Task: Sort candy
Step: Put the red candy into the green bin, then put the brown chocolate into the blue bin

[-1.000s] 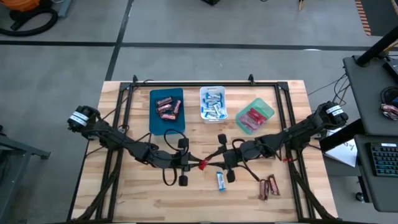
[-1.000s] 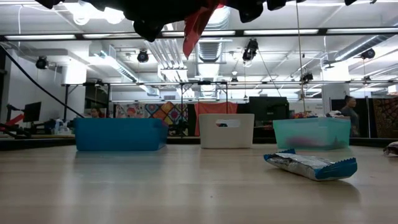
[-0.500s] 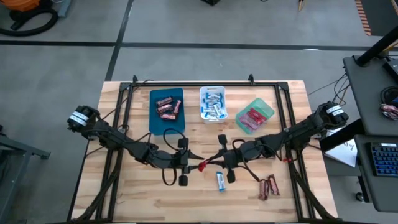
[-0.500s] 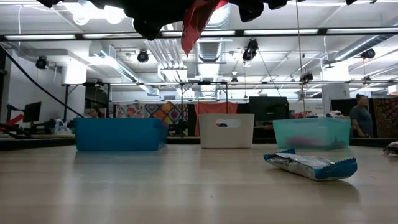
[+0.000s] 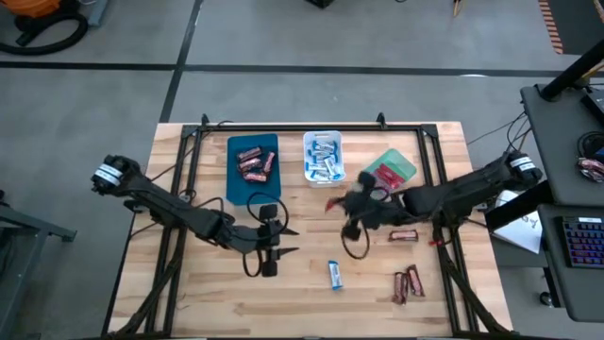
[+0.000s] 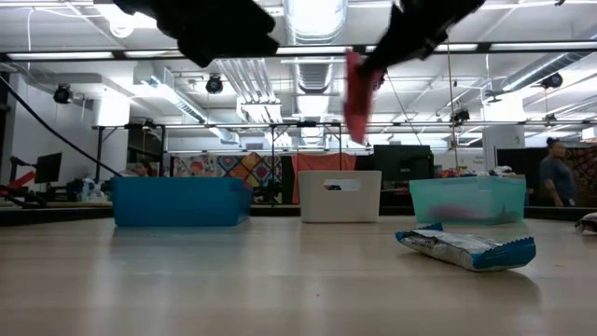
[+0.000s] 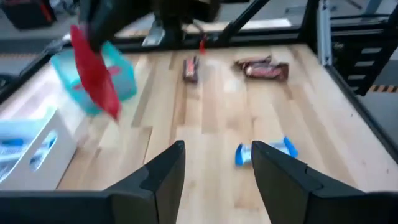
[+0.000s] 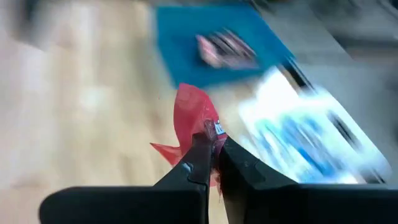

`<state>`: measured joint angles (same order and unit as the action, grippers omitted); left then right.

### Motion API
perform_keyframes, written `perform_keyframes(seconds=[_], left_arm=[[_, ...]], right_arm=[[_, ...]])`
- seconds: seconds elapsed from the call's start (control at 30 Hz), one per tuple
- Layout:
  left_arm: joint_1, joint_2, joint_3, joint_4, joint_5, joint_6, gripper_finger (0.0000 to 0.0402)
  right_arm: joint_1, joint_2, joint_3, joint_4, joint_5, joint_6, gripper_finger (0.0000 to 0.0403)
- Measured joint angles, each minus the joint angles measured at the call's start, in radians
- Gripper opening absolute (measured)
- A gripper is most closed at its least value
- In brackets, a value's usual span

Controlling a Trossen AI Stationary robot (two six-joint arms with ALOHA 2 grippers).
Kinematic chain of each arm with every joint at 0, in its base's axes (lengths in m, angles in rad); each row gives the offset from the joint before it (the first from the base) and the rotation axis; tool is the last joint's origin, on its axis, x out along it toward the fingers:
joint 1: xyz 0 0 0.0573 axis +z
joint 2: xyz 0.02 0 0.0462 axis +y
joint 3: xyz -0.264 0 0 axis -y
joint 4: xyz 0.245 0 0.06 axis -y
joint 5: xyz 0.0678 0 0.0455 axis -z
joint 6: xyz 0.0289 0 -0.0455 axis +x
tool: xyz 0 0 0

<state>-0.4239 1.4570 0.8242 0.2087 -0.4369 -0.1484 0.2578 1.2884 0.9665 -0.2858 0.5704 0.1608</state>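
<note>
My right gripper [image 8: 211, 155] is shut on a red candy packet [image 8: 194, 118] and carries it high over the table's middle, near the green tray [image 5: 389, 174]. The packet also shows in the high view [image 5: 332, 203] and the low view [image 6: 356, 93]. My left gripper [image 7: 214, 171] stands open and empty, left of the table's middle [image 5: 286, 241]. A blue-and-white bar [image 5: 334, 275] and dark brown bars [image 5: 404, 234] [image 5: 408, 283] lie flat on the wood. Brown-red bars fill the blue tray [image 5: 234, 179], and blue-and-white bars fill the white tray [image 5: 323, 137]. My right gripper pinches the red packet by one end [image 8: 208, 135] between its two fingertips. The rest of the packet sticks out past the fingers. In the low view the packet hangs below the gripper, its lower end [image 6: 354, 126] free, well clear of the table.
The three trays stand in a row along the far side of the wooden table [image 5: 189, 283]. A black frame [image 5: 283, 126] runs around the work area. The loose bars lie at the near right. Bare wood shows at the near left.
The two grippers met over the table's middle with the red packet between them. My left gripper has opened, let go of it and drawn back toward the left. My right gripper, holding the packet, has swung toward the far right, toward the green tray, turning as it went.
</note>
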Motion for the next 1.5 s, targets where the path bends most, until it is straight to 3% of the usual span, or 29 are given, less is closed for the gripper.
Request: perform_keyframes(seconds=[0.17, 0.4, 0.6, 0.83, 1.1, 1.5], left_arm=[[0.004, -0.049, 0.000, -0.140, -0.003, -0.076, 0.0169], [0.004, -0.072, 0.000, -0.200, -0.040, -0.097, 0.0169], [0.003, -0.073, 0.000, -0.218, -0.076, -0.099, 0.0169], [0.003, -0.073, 0.000, -0.228, -0.079, -0.101, 0.0169], [0.005, -0.073, 0.000, -0.228, -0.079, -0.101, 0.0169], [0.005, -0.073, 0.000, -0.231, -0.080, -0.105, 0.0169]], right_arm=[[-0.094, -0.021, 0.048, -0.369, 0.101, 0.278, 0.0013], [-0.220, -0.036, 0.056, -0.659, 0.288, 0.592, 0.0013], [-0.372, -0.014, 0.018, -0.804, 0.290, 0.745, 0.0013], [-0.500, 0.021, -0.045, -0.798, 0.295, 0.735, 0.0013], [-0.525, 0.051, -0.073, -0.729, 0.298, 0.723, 0.0018], [-0.518, 0.061, -0.096, -0.657, 0.198, 0.670, 0.0137]])
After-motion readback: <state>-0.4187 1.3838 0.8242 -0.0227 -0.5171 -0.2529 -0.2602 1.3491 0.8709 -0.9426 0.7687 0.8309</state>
